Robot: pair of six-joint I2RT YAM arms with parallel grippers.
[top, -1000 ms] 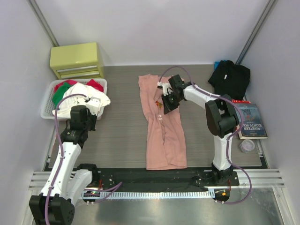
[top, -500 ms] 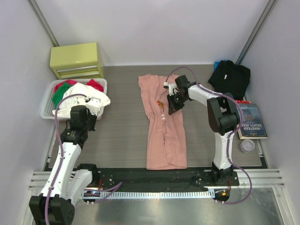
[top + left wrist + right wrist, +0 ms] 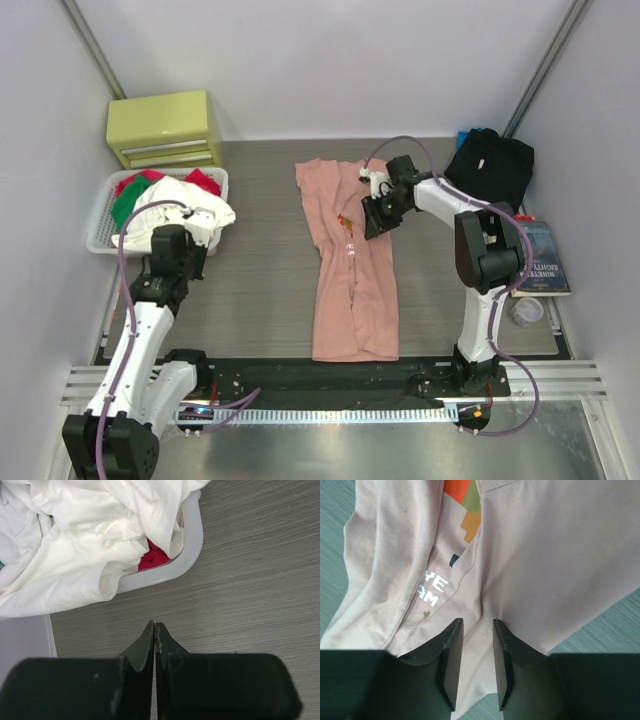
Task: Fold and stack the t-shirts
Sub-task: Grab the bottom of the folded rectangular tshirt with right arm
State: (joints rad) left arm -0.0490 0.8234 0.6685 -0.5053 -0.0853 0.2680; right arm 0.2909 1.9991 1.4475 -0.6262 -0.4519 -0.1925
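Observation:
The salmon-pink t-shirt lies lengthwise down the middle of the table, folded narrow, its pixel print and white text showing in a crease. My right gripper hovers over the shirt's upper right part, open; the pink cloth lies under the gap of the right gripper, not pinched. The black t-shirt sits crumpled at the back right. My left gripper rests shut and empty over bare table beside the basket; in its wrist view the left gripper has its jaws pressed together.
A white laundry basket at the left holds white, red and green clothes; its rim lies just ahead of the left fingers. A yellow drawer box stands behind it. A book and a small clear object lie at the right edge.
My right gripper has moved right and back across the pink shirt's upper part and has opened, letting go of the cloth. The left arm has not moved.

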